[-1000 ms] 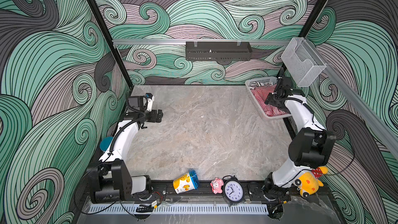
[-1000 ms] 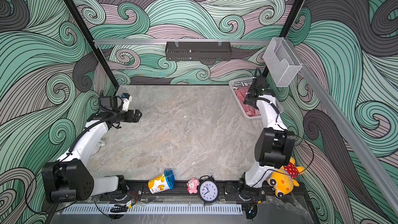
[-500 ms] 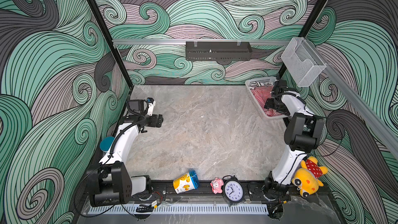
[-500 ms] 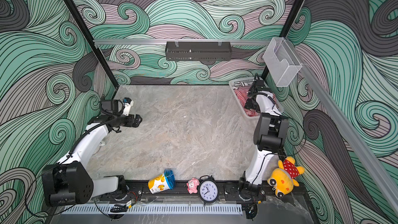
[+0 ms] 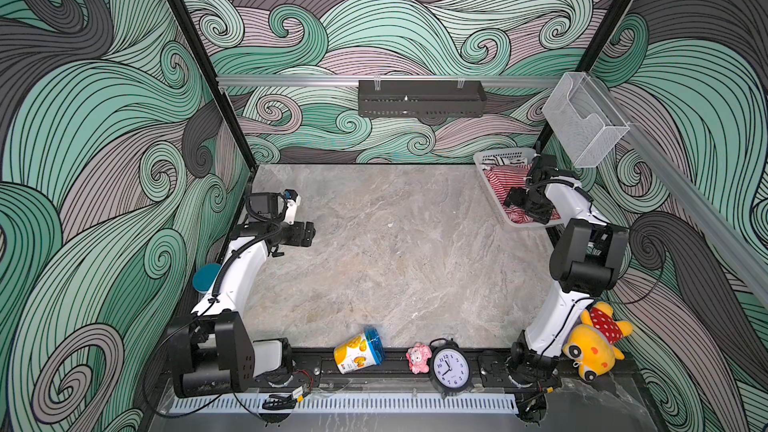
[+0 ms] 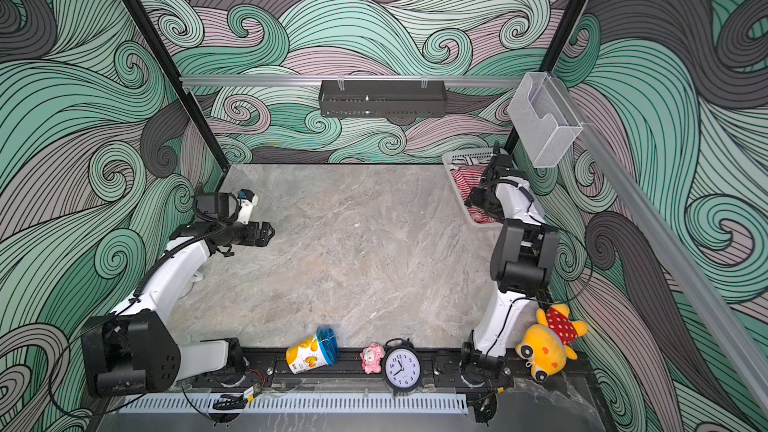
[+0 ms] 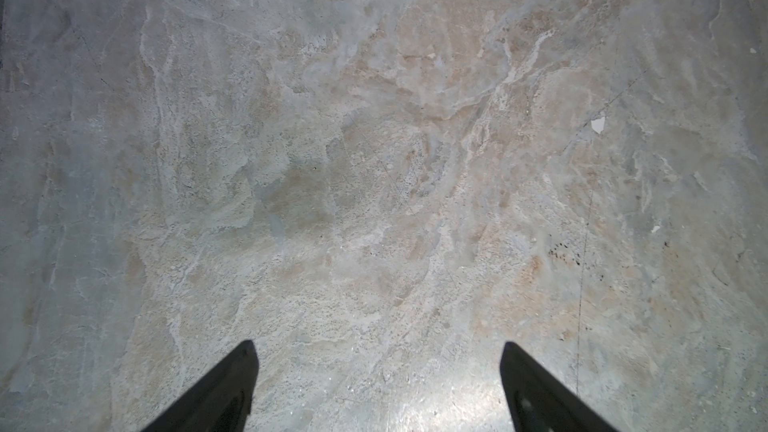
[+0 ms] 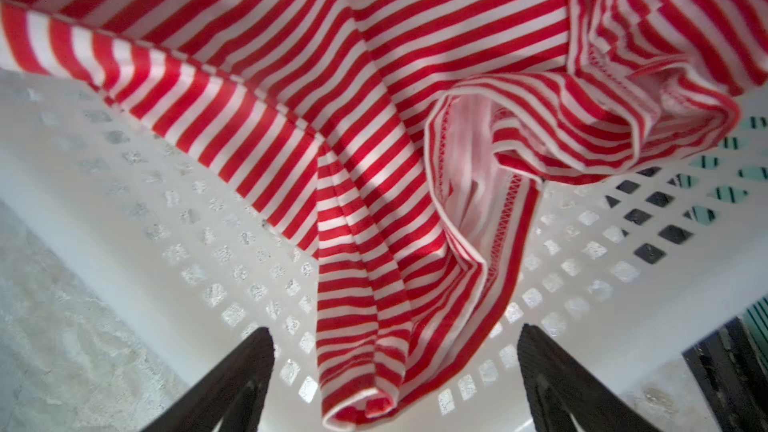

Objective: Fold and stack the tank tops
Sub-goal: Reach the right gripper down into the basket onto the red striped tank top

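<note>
A crumpled red-and-white striped tank top (image 5: 500, 178) (image 6: 462, 179) (image 8: 374, 126) lies in a white perforated basket (image 5: 490, 197) (image 6: 457, 193) at the back right. At the basket's far end a bit of a black-and-white tank top (image 5: 500, 157) shows. My right gripper (image 5: 521, 207) (image 6: 482, 203) (image 8: 395, 328) hangs open inside the basket, with a hanging fold of the red top between its spread fingers (image 8: 245, 367) and touching neither. At the left, my left gripper (image 5: 309, 234) (image 6: 268, 234) (image 7: 376, 344) stands open over the bare marble table (image 7: 374, 160), holding nothing.
Along the front edge lie a tipped yellow-and-blue cup (image 5: 358, 354), a pink toy (image 5: 417, 358) and an alarm clock (image 5: 451, 367). A yellow plush (image 5: 592, 344) sits by the right arm's base. A teal bowl (image 5: 205, 278) is at the left edge, and a clear box (image 5: 582, 122) hangs above the basket.
My right arm has leaned forward and its gripper has sunk lower into the basket, toward its near end. My left gripper has drifted slightly nearer.
</note>
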